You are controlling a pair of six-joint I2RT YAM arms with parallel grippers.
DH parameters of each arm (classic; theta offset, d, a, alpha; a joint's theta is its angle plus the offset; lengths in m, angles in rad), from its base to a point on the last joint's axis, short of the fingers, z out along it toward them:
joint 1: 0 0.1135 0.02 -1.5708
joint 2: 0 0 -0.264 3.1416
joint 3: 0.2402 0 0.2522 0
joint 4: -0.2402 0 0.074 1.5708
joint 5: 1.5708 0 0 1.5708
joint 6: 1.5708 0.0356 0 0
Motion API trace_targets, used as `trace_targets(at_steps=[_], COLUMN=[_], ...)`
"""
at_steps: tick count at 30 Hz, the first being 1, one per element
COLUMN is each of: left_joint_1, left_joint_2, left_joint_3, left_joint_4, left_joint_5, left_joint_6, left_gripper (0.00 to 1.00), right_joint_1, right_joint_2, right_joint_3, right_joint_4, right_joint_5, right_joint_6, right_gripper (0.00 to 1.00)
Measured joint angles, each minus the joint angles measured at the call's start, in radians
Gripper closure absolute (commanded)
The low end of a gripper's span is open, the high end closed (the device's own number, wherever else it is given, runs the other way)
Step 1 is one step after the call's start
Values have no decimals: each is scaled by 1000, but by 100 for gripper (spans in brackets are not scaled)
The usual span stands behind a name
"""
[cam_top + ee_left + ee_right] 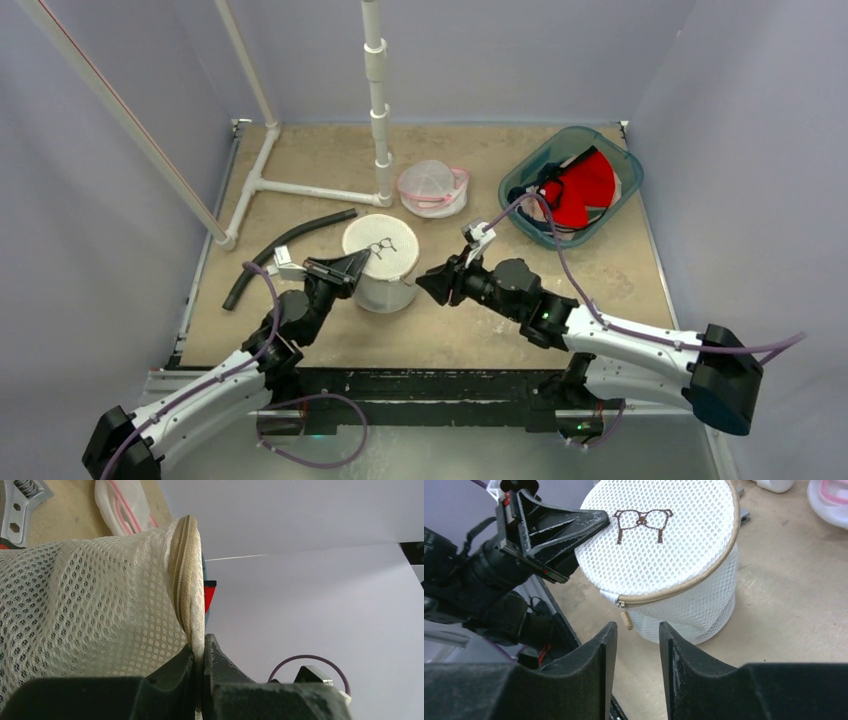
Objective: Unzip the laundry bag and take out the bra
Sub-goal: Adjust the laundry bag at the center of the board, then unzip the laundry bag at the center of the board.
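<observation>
1. Your table is the biggest thing. It is sandy brown.
2. A green bin sits at the far right of the table, well apart from the bag. There is red cloth in it.
3. The laundry bag stands upright near the middle of the table, between your left gripper and your right gripper. It is round like a drum. It is made of white net with lots of tiny holes, and it has a flat round top.
4. A smaller net pouch with pink trim lies behind the bag, near the white pipe post.
5. Your left gripper has its jaws squeezed together on the bag's top edge. The net is pinched right beside the zipper.
6. Your right gripper is on the other side of the bag, up near its top rim. Its jaws stand apart with a gap, and nothing is pinched in them.
7. The zipper is tan. It runs around the rim of the top and looks closed.
8. The zipper pull is a little tan tab. It hangs down from the zipper's end, just in front of the gap in your right gripper. You cannot tell if it touches a finger.
9. A tiny brown bra picture is stitched on the top, close to the tip of your left gripper.
</observation>
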Motion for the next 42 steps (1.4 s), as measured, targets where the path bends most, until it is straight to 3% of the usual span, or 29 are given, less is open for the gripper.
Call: trace_targets(at_steps=[13,27,37,42], left_joint_1=[0,0,0,0], left_joint_2=[19,11,-11,-13], left_joint_3=[151,172,172,172], left_joint_4=[-276,-367,-400,-401], left_joint_5=[0,-2,-6,-6], left_joint_6=[-82,-105,-105,-105], left_gripper=[100,100,100,100], right_joint_1=[21,48,59,61], right_joint_2=[116,193,207,207], right_joint_3=[77,125,132,134], right_joint_4=[-17,-22,-33,-32], right_joint_5=[-5,-12,-12,-12], right_joint_6=[-133,-158,-171,-174], right_gripper=[57,61,78,96])
